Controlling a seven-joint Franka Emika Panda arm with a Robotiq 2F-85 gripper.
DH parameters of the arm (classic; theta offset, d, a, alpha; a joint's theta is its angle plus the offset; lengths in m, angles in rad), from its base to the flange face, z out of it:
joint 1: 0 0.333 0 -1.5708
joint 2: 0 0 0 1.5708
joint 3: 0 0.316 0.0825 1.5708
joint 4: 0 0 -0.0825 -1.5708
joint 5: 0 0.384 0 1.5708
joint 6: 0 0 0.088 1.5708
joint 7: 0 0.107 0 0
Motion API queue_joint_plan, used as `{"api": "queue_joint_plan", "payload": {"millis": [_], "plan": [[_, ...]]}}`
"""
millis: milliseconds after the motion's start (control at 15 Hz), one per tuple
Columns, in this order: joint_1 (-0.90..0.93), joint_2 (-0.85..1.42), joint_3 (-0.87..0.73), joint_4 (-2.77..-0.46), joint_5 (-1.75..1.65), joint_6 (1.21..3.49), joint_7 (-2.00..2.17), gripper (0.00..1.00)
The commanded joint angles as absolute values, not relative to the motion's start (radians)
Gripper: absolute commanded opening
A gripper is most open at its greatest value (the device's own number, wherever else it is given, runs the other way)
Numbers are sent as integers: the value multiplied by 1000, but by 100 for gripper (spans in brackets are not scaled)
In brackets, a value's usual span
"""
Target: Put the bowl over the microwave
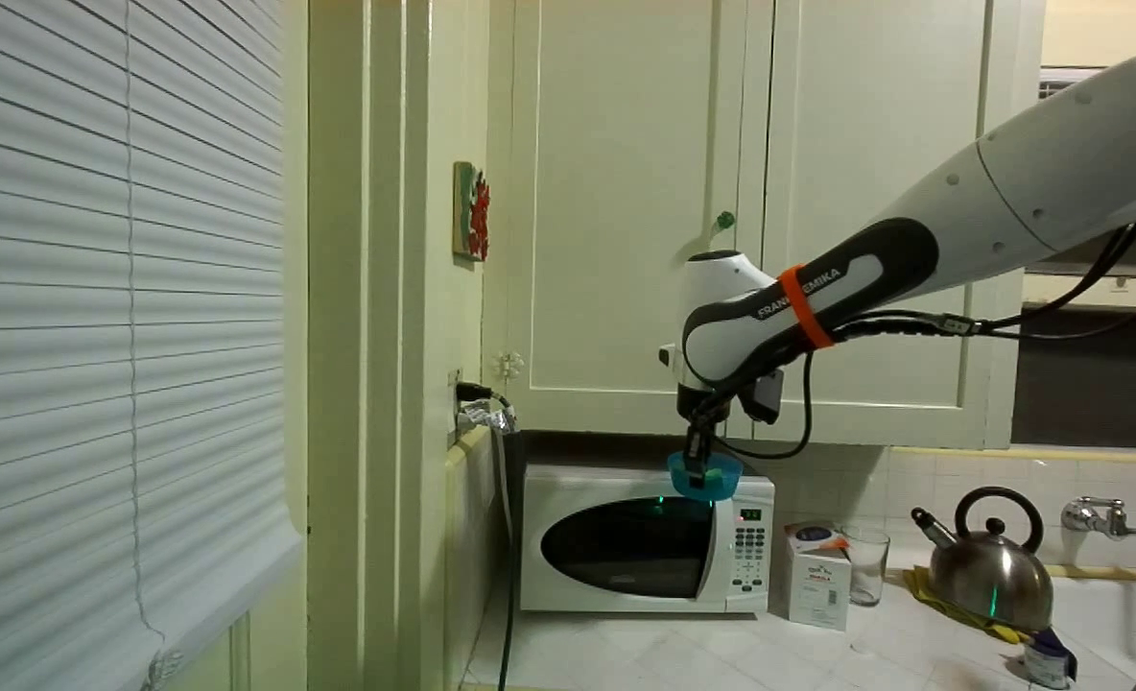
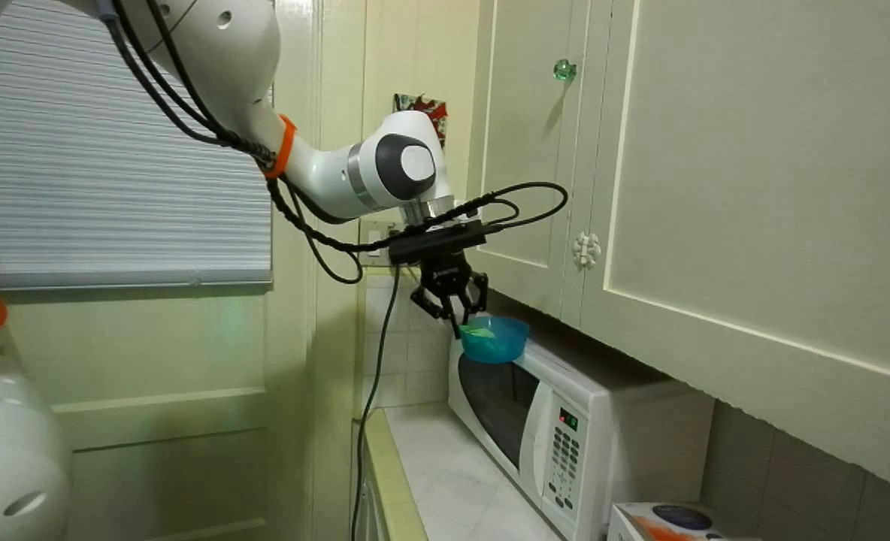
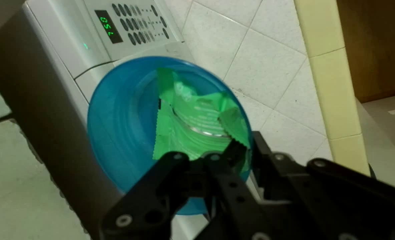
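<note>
The small teal bowl (image 1: 710,492) hangs from my gripper (image 1: 695,468) at the top front edge of the white microwave (image 1: 626,547). In an exterior view the bowl (image 2: 501,346) overlaps the upper door and front top edge of the microwave (image 2: 565,443). My gripper (image 2: 461,326) points down with its fingers pinching the near rim. In the wrist view the gripper (image 3: 247,146) has one finger inside and one outside the bowl (image 3: 124,123). A green wrapper (image 3: 197,120) lies in the bowl. The microwave (image 3: 67,30) shows behind it. I cannot tell whether the bowl touches it.
Wall cabinets (image 1: 626,211) hang low over the microwave's top, leaving a narrow gap. A small box (image 1: 819,585), a clear glass (image 1: 867,566) and a metal kettle (image 1: 995,576) stand to its right. A black cable (image 2: 381,376) hangs beside the side wall.
</note>
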State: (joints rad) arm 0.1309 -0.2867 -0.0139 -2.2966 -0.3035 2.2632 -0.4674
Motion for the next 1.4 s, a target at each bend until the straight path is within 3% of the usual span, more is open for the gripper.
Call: {"api": "queue_joint_plan", "payload": {"millis": [0, 1333], "plan": [[118, -228, 7, -2248, -292, 2308, -442, 2], [95, 34, 52, -1952, -388, 2325, -375, 2]]}}
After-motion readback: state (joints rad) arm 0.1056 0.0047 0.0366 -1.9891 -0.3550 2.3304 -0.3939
